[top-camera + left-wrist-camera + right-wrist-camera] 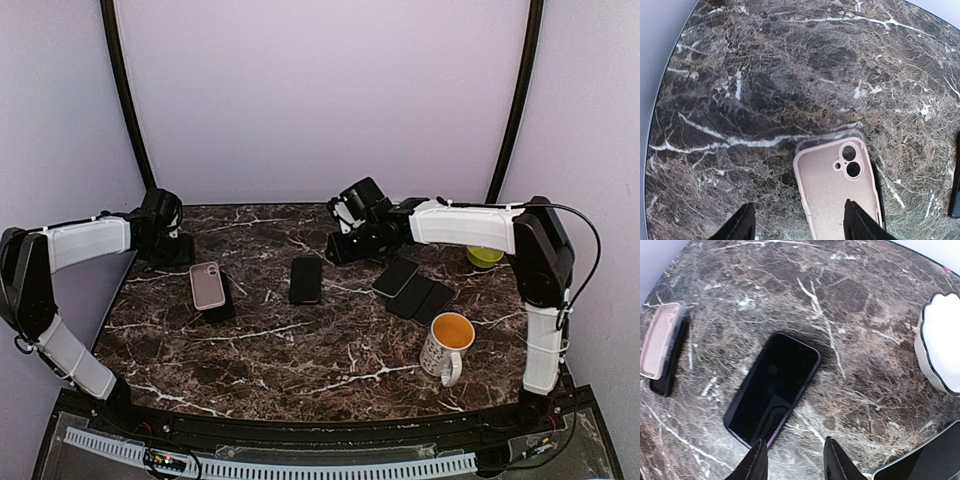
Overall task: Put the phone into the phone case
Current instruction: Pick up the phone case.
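Across the dark marble surface [300,350] white veins run everywhere; pale lilac walls close it in, with two black poles [125,90] rising at the back corners. Black phone [306,280] lies flat mid-surface, glossy side up, well apart from the pink phone case [207,285], which sits cutout-up on a black slab [222,305] further left. I see left hand [800,227] released, fingers spread above the case's end, gripping nothing. Right hand [796,462] released too, empty, hovering over the phone's end. Dark slabs [415,290] fanned at right, mug [445,345] nearer the front
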`<action>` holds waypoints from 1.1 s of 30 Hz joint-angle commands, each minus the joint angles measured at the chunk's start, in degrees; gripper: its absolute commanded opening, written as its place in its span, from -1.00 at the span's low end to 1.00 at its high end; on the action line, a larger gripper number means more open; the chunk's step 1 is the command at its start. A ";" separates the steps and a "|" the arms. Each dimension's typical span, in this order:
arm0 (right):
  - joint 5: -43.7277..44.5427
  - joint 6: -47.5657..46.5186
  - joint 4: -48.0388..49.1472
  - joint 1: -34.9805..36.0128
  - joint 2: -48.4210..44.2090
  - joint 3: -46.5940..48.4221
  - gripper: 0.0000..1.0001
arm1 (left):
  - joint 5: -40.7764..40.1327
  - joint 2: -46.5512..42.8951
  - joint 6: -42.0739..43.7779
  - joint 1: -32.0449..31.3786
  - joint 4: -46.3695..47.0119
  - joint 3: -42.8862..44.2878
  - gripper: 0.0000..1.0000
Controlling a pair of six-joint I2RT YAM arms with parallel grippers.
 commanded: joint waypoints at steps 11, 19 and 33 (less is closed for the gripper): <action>2.47 -2.13 1.22 -0.28 0.23 -3.73 -0.21 | 4.56 9.17 -5.83 1.69 -1.86 -0.36 -0.33; 2.35 -2.41 0.80 -0.30 0.36 -3.53 -0.21 | 4.03 10.69 -5.87 1.69 -2.20 0.08 -0.93; 2.86 -3.22 0.53 -0.30 -0.74 -3.77 -0.21 | 1.69 7.28 -3.79 2.90 -2.93 -0.43 -0.79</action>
